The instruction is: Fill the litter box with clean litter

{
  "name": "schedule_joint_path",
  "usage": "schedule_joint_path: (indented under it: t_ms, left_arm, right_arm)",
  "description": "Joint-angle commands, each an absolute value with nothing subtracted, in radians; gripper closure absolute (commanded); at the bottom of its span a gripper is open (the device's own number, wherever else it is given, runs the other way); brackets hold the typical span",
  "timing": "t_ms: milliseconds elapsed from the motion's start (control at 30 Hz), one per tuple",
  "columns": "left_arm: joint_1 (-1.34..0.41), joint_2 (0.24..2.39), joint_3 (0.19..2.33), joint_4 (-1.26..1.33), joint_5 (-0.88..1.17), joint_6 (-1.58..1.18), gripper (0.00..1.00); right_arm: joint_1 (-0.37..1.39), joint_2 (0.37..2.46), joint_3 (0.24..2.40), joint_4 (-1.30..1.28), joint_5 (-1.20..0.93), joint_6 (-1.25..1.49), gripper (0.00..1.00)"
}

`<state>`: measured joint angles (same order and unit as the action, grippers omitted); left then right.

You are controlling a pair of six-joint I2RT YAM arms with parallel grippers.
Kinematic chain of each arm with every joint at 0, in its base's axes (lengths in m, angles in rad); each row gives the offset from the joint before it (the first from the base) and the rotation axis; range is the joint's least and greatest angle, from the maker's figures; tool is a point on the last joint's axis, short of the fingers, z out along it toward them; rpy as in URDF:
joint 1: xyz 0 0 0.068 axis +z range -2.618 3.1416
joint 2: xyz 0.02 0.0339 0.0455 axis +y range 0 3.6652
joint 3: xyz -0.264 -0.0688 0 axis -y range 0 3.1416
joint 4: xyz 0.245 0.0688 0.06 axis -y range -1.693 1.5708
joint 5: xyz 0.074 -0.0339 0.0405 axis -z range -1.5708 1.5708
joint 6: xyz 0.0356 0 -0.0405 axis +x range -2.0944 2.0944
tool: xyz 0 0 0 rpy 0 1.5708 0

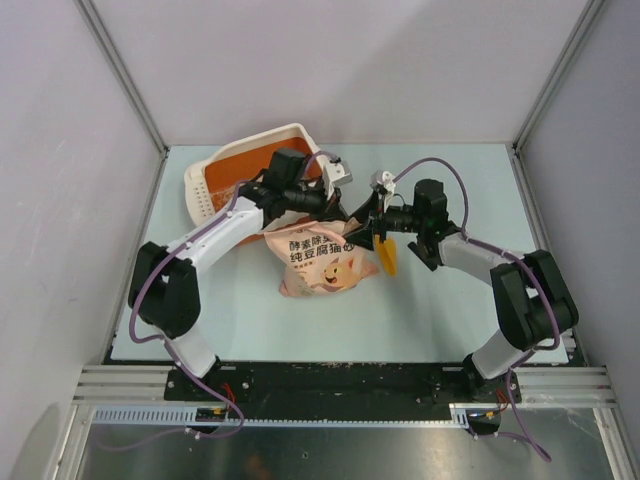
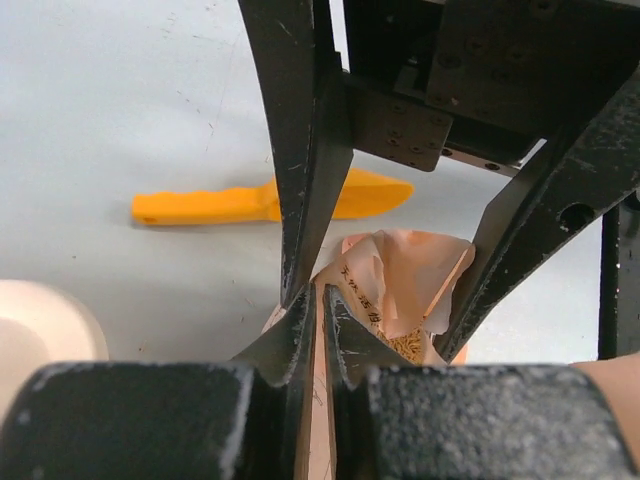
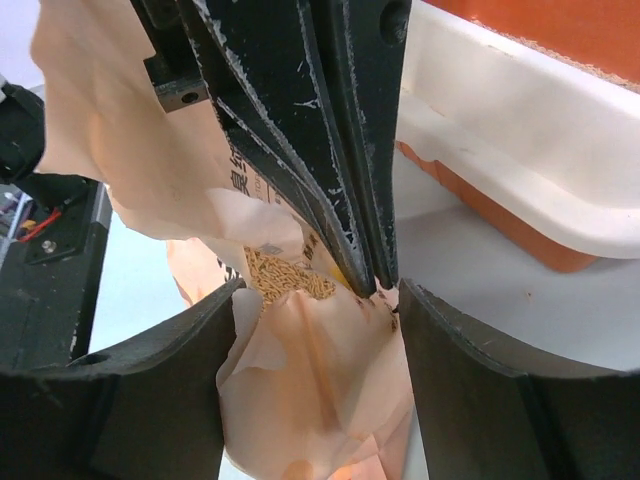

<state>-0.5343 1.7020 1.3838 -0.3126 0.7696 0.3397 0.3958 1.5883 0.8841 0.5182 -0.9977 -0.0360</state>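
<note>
The litter box [image 1: 212, 185], cream outside and orange inside, lies tilted at the back left; its white rim [image 3: 500, 140] shows in the right wrist view. The pink-beige bag [image 1: 325, 262] lies mid-table with its mouth open. Inside the mouth is the clean litter [image 3: 285, 275], tan pellets, which also shows as litter [image 2: 405, 345] in the left wrist view. My left gripper [image 2: 318, 295] is shut on the bag's top edge, at the bag's far end [image 1: 345, 212]. My right gripper [image 3: 320, 290] is open, its fingers astride the bag's mouth [image 1: 368, 222] with paper between them.
A yellow-orange scoop [image 1: 387, 255] lies on the table just right of the bag, and the scoop [image 2: 270, 200] lies flat in the left wrist view. The two grippers stand very close together over the bag. Enclosure walls stand at the back and sides.
</note>
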Motion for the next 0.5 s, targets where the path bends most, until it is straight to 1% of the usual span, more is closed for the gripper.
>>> schedule_joint_path:
  t_ms: [0,133,167,267,367,400,467]
  left_arm:
    - [-0.528,1.723,1.456,-0.345,0.819,0.325,0.91]
    - [-0.514,1.740,1.489,-0.351,0.793,0.318,0.91]
    - [-0.511,1.741,1.500,-0.353,0.784,0.316,0.91]
    - [-0.492,1.729,1.511,-0.353,0.726,0.310,0.90]
    - [-0.454,1.695,1.522,-0.351,0.677,0.279,0.82]
    - [-0.424,1.681,1.519,-0.353,0.669,0.267,0.75]
    - [-0.391,1.626,1.505,-0.354,0.646,0.236,0.67]
  right_arm:
    - [0.391,1.614,0.928,0.670,-1.071,0.057,0.35]
    - [0.391,1.641,0.930,0.663,-1.100,0.083,0.39]
    - [0.391,1.647,0.928,0.670,-1.104,0.093,0.42]
    - [0.391,1.667,0.928,0.709,-1.111,0.153,0.45]
    - [0.397,1.684,0.930,0.738,-1.100,0.187,0.45]
    - [0.397,1.687,0.928,0.747,-1.097,0.199,0.45]
    - [0.405,1.698,0.930,0.758,-1.089,0.212,0.44]
